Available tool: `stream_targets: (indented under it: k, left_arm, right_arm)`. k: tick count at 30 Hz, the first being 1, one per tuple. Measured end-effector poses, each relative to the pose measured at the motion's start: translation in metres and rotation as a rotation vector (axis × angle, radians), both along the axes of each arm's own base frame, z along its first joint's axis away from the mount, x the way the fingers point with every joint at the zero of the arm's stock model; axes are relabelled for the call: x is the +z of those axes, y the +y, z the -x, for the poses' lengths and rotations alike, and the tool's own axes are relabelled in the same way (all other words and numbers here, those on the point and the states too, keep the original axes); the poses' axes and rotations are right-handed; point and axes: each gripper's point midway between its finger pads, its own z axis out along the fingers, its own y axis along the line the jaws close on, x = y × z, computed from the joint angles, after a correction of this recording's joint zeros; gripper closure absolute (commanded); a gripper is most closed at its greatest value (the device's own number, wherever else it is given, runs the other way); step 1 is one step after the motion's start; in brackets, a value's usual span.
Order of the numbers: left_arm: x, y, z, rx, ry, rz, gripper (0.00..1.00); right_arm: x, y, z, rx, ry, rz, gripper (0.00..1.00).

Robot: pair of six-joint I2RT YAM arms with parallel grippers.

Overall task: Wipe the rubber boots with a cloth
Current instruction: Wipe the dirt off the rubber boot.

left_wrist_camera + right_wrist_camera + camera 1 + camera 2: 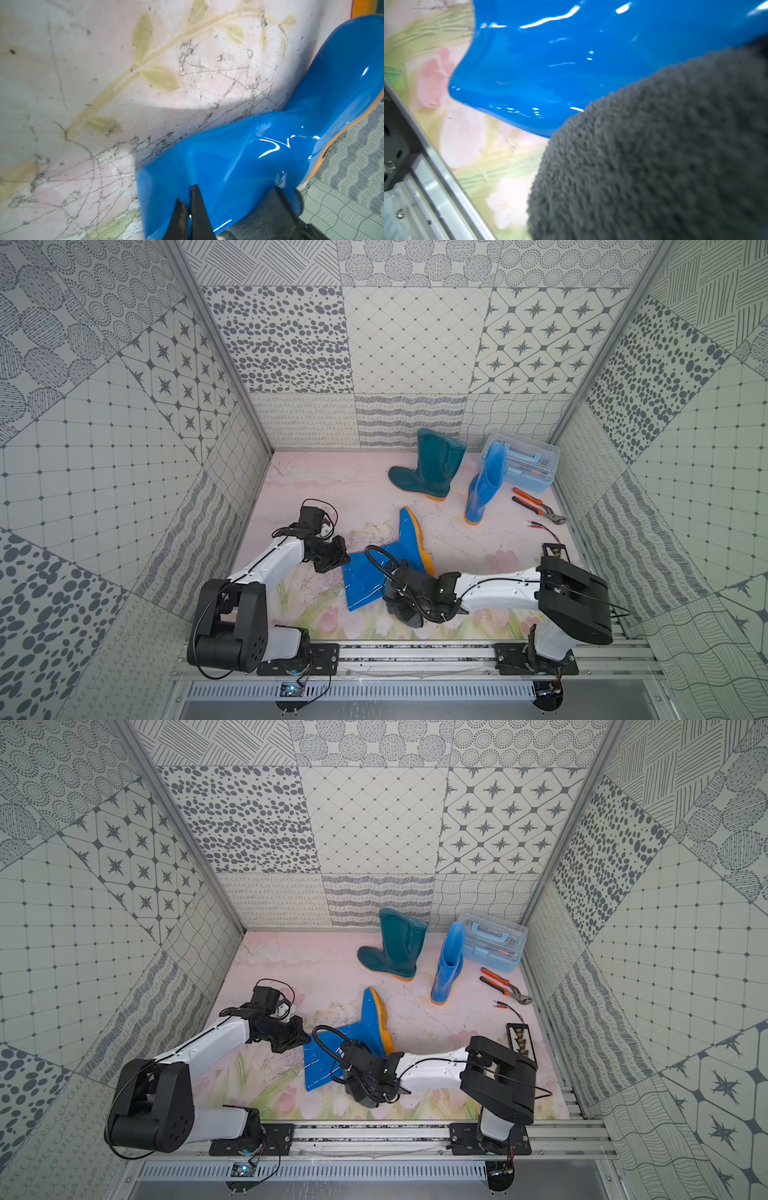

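A bright blue rubber boot (365, 583) (324, 1067) lies on its side on the flowered mat, orange sole facing the back right. My left gripper (186, 196) (337, 563) is shut on the rim of its shaft. The dark grey cloth (654, 155) (259, 218) (405, 614) is bunched round my right gripper (402, 605), pressed against the near side of the boot's shaft; its fingers are hidden by the cloth. A dark teal boot (432, 468) and a second blue boot (484, 485) stand upright at the back right.
A clear blue toolbox (528, 466) sits in the back right corner. Orange-handled pliers (536, 506), a thin cable with probes (542, 526) and a small black holder (517, 1040) lie along the right edge. A metal rail (415, 655) borders the front.
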Motion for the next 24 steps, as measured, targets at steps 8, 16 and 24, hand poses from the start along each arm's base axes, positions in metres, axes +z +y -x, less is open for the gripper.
stream_targets:
  k: [8,16,24]
  left_arm:
    - [0.010,0.000,-0.001,0.003,-0.033,0.007,1.00]
    - [0.028,-0.001,-0.001,0.001,-0.053,0.011,1.00]
    - [0.096,0.000,-0.016,-0.007,-0.182,0.004,1.00]
  right_arm:
    - [0.007,0.102,0.070,0.282,0.065,-0.100,1.00]
    - [0.074,0.085,0.039,0.220,0.002,-0.214,1.00]
    - [0.227,0.027,-0.026,-0.007,-0.240,-0.488,1.00]
